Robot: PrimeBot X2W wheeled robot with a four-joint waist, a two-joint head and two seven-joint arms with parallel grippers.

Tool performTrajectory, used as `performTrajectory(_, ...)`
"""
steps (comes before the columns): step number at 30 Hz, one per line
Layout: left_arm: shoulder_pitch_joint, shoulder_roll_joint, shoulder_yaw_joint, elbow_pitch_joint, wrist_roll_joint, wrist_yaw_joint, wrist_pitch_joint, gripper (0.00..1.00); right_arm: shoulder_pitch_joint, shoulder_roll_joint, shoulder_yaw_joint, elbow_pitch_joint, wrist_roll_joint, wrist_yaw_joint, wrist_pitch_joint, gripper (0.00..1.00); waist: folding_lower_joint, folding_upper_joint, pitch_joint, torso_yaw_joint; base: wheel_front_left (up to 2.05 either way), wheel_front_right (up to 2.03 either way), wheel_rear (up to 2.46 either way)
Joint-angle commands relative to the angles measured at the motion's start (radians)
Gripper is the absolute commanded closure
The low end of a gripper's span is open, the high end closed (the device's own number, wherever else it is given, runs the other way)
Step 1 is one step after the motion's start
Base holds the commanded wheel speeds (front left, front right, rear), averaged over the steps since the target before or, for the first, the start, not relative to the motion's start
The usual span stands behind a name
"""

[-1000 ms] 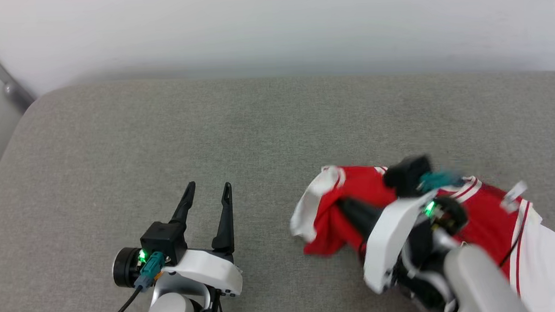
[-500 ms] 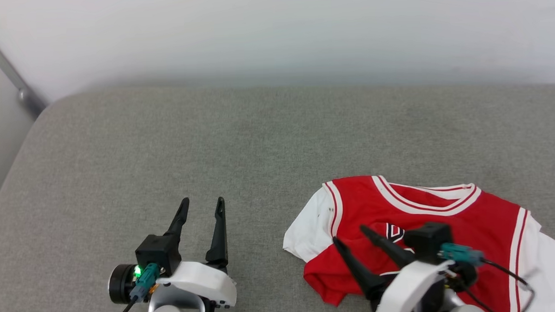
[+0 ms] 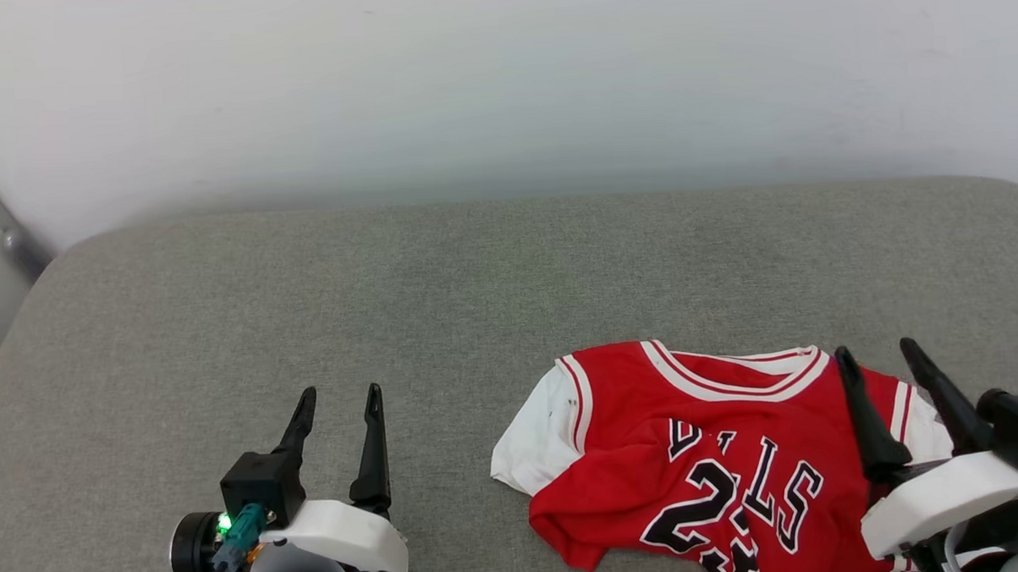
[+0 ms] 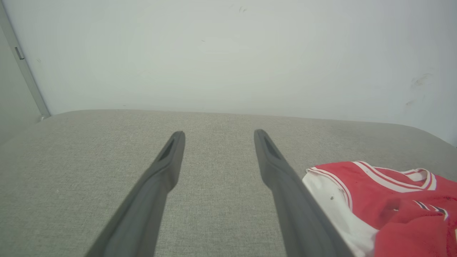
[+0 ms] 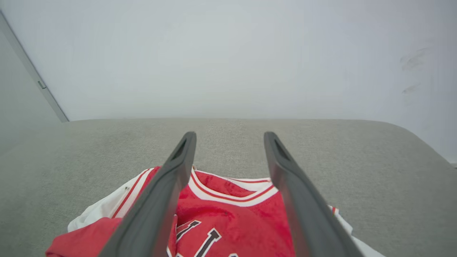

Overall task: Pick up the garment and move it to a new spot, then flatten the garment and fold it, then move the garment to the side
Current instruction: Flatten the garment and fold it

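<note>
Nearest, left claw (image 3: 341,391) spread wide, empty, over bare grey cushion (image 3: 390,282). Right claw (image 3: 875,348) likewise parted, empty — above the red garment (image 3: 692,449), crumpled on the cushion beneath and left of its fingers (image 3: 860,409), one finger hiding a sleeve seam. Beyond — plain pale wall (image 3: 502,83).

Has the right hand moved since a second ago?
Yes: against the cushion's left corner, the right hand swung rightward, off the garment's middle.
</note>
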Motion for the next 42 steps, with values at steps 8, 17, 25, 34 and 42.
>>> performTrajectory(8,-0.003,0.023,-0.010,-0.035,0.000,0.004,0.049,0.00,0.037,0.013,-0.030,-0.048,-0.017,0.000,0.004,0.00,0.0000,0.0000,0.000,-0.036,0.00,0.00,0.00)
performTrajectory(17,-0.206,0.055,-0.133,0.003,-0.022,-0.145,0.361,0.00,-0.005,0.012,-0.003,-0.070,-0.018,0.000,0.018,0.00,0.0000,0.0000,0.069,-0.064,0.00,0.00,0.00)
performTrajectory(25,-0.348,0.079,-0.268,0.111,-0.070,-0.263,0.746,0.00,-0.052,0.004,0.046,-0.074,-0.008,0.000,0.018,0.00,0.0000,0.0000,0.162,-0.102,0.00,0.00,0.00)
performTrajectory(34,-0.376,0.119,-0.406,0.205,-0.112,-0.296,0.977,0.35,-0.088,0.011,0.075,-0.047,0.013,0.000,0.000,0.00,0.0000,0.0000,0.222,-0.127,0.00,0.00,0.00)
performTrajectory(42,-0.366,0.171,-0.328,0.146,-0.124,-0.229,0.819,1.00,-0.065,0.007,0.067,-0.022,0.017,0.000,0.010,0.00,0.0000,0.0000,0.189,-0.102,0.00,0.00,0.00)
